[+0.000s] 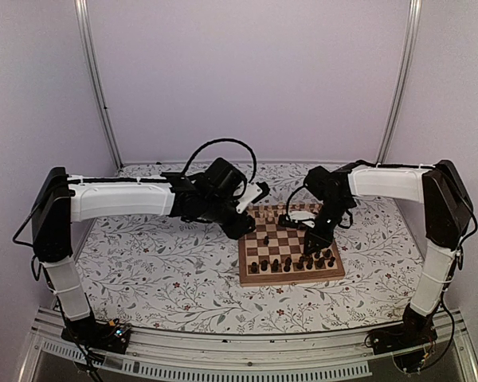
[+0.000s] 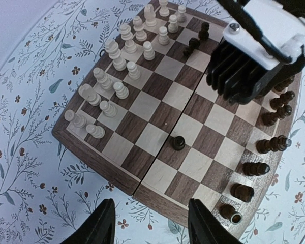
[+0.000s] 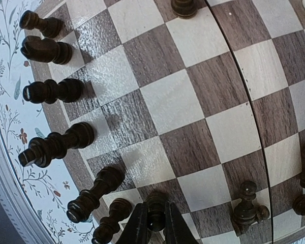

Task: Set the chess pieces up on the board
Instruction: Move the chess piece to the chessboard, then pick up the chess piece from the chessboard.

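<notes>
Dark pawn [image 3: 156,202] gripped upright by right gripper [image 3: 156,226].
Board [image 3: 173,104] square lies directly beneath it; left gripper [image 2: 151,223] is open and farther off.

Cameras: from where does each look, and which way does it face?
Top external: high behind the bases, facing forward and down; left arm and right arm show whole.
Left wrist: over the edge of the board, facing down across it; open left gripper shows at the bottom.
Right wrist: close above the board, facing down; right gripper shows, shut on a dark piece.
Shared: every view has the board; both wrist views, the dark pieces.
</notes>
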